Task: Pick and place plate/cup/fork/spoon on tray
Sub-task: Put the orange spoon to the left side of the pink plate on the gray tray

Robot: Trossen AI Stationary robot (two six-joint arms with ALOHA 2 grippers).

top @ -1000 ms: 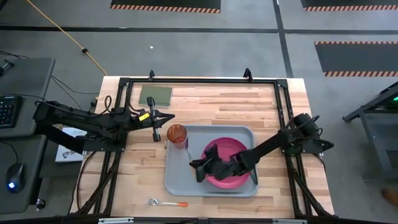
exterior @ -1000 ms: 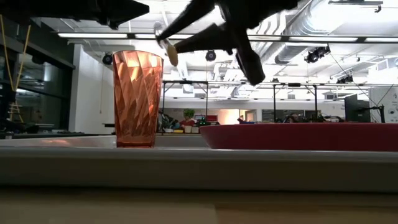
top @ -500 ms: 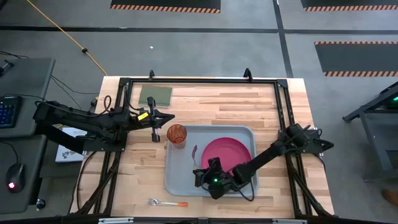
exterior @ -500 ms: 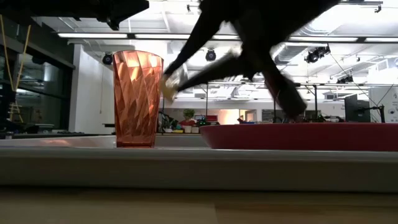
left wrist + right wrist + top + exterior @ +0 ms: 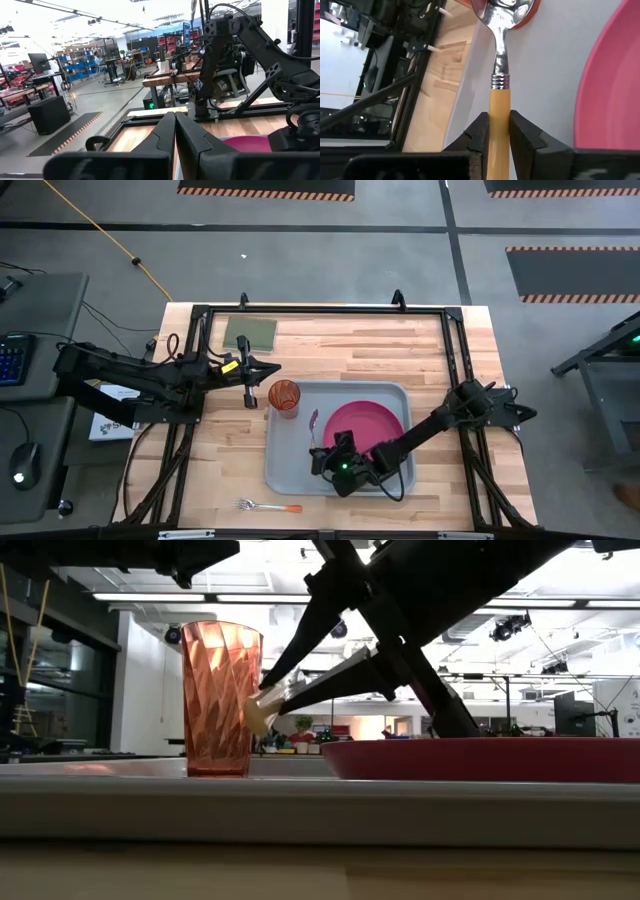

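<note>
The right gripper (image 5: 318, 457) clamps its two dark fingers (image 5: 481, 131) on the orange handle of the spoon (image 5: 499, 75), low over the grey-blue tray (image 5: 290, 478). The spoon's silver bowl points ahead of the fingertips toward the cup (image 5: 285, 396), its tip near the tumbler's base. To one side of the gripper, the magenta plate (image 5: 365, 425) lies flat on the tray, its rim just beside the held handle. From table height, the spoon's pale handle end (image 5: 258, 712) shows close to the reddish-orange cup (image 5: 221, 700), which stands upright at the tray's corner, with the plate (image 5: 480, 758) lower and wide beside it.

To the left of the right gripper, off the tray near the table's front edge, the fork (image 5: 268, 506) lies on bare wood, well apart from everything else.

Beyond the cup, the left gripper (image 5: 249, 380) hovers over the table, just beside the tray's far corner, fingers (image 5: 165, 135) pressed together and holding nothing. Farther still, a green pad (image 5: 250, 333) rests flat near the table's back edge.
</note>
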